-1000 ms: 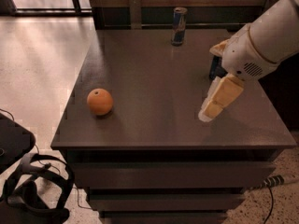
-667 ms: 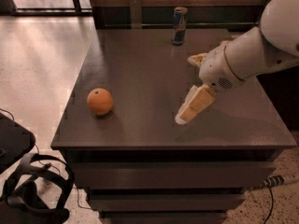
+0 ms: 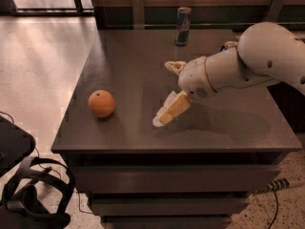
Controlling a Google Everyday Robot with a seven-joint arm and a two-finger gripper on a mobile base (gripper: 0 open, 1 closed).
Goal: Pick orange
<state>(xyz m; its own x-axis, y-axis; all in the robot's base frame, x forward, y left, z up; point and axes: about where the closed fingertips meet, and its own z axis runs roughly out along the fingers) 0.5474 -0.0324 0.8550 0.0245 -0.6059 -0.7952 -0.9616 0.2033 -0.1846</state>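
The small round orange fruit with dimpled skin (image 3: 101, 103) is seen resting on the front left part of the dark grey flat tabletop (image 3: 128, 56), near its left edge. The cream-fingered two-finger gripper (image 3: 162, 94) is held low over the table's middle, to the right of the fruit and apart from it, its jaws spread wide with nothing grasped between them. A slim blue and silver drink can (image 3: 183, 26) is stood upright at the far edge

Orange (image 3: 101, 103) on table (image 3: 128, 56), end effector (image 3: 162, 94) nearby, agape
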